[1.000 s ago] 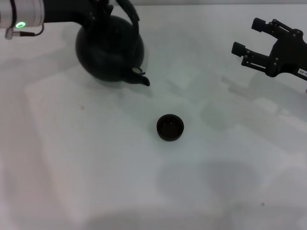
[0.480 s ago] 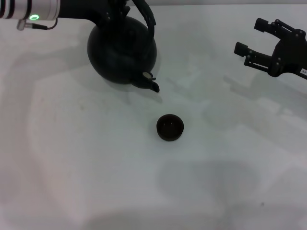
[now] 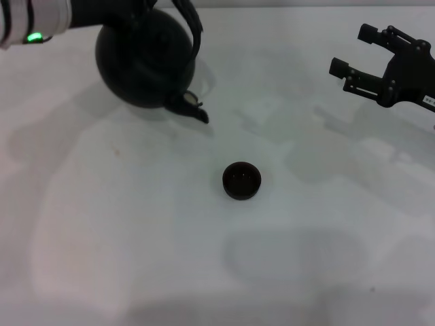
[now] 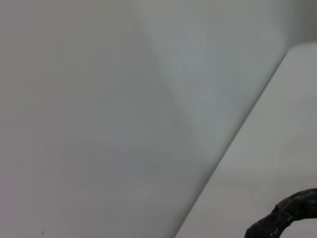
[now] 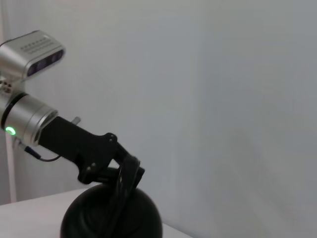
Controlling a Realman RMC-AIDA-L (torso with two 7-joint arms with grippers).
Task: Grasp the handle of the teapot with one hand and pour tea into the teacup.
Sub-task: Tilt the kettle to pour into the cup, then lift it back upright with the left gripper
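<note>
The left gripper (image 5: 101,166) is clamped on the handle (image 3: 192,27) of the teapot (image 3: 144,62) at the table's (image 3: 122,224) far left – spout toward the teacup (image 3: 241,180), well apart near the middle – while the right gripper (image 3: 357,54) hangs wide-fingered at far right.

A plain white table (image 3: 136,258) meets a pale wall (image 5: 237,99).

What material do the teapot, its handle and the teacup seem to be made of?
The teapot: probably cast iron or dark ceramic; its black body is matte, with hardly any shine. The handle, held by the left gripper: black with a rough, wrapped-looking surface, perhaps cord over metal. The teacup: dark brown-black, dull finish, likely glazed ceramic. None of this is certain from looks alone.
</note>
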